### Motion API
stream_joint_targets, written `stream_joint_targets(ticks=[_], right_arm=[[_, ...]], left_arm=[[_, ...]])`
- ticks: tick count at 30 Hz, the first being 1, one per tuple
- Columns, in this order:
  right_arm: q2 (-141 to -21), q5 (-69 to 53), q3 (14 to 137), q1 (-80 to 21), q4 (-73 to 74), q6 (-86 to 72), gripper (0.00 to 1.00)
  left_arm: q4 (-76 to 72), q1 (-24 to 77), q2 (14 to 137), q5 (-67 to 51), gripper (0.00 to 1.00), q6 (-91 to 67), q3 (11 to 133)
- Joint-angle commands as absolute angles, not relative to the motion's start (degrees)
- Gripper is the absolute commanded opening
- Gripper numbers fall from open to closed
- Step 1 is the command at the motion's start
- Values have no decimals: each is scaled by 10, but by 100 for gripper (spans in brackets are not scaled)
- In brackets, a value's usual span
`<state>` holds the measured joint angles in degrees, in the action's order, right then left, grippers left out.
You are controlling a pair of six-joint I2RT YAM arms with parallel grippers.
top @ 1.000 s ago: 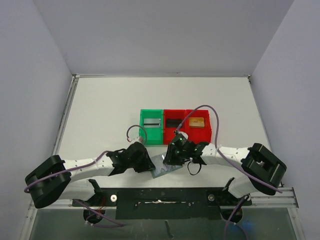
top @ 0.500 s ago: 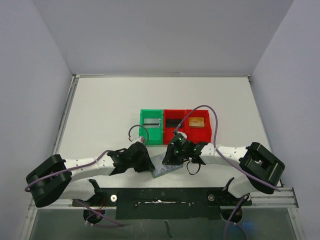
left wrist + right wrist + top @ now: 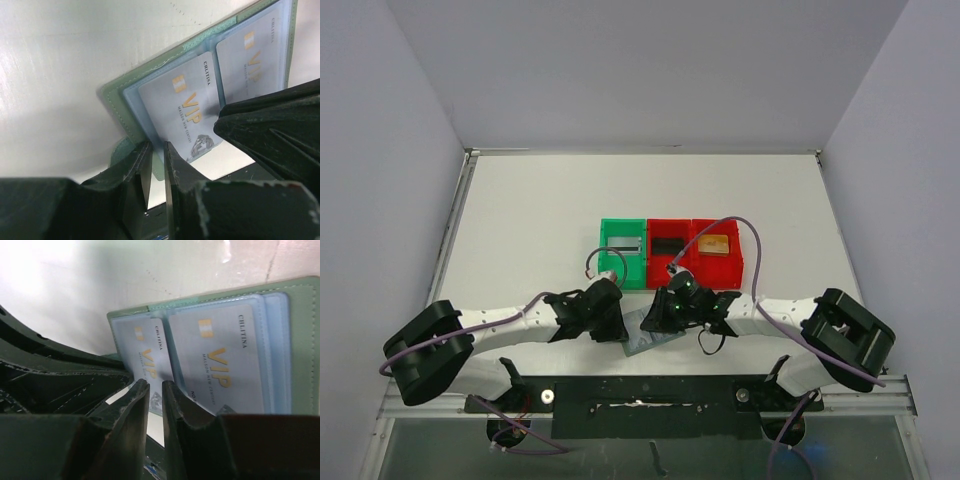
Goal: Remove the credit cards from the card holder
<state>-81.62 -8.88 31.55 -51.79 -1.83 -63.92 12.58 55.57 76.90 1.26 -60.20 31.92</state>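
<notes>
The card holder [image 3: 646, 340] lies open near the table's front edge, between my two grippers. In the left wrist view its grey-green rim [image 3: 120, 95] frames two pale credit cards printed "VIP", one nearer [image 3: 185, 110] and one farther [image 3: 250, 55]. The nearer card sticks out past the holder's lower edge. My left gripper [image 3: 156, 150] [image 3: 618, 328] is closing on the holder's edge. My right gripper [image 3: 156, 387] [image 3: 653, 322] is slightly open at the lower edge of the protruding card [image 3: 145, 350]; the other card [image 3: 220, 355] sits in its pocket.
A green bin [image 3: 623, 250] and two red bins [image 3: 670, 248] [image 3: 716, 248] stand in a row just behind the grippers. A black base plate [image 3: 650, 400] runs along the table's near edge. Walls close the left, right and back sides.
The right gripper has slid a little left over the holder. The left arm has shifted slightly right. The holder has stayed put.
</notes>
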Motion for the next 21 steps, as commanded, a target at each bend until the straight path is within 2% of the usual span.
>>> stream_joint_targets(ticks=[1,7,15,21], right_arm=[[-793,-108,305,-515,-84,-658,18],[-790,-94,295,-515,-86,-678,15],[-776,-18,353,-519,75,-637,22],[-816,-38,364,-531,64,-632,25]], left_arm=[[153,555,804,67,15,-576,314],[153,555,801,67,13,-574,311],[142,555,793,61,12,-571,293],[138,555,799,61,12,-565,295]])
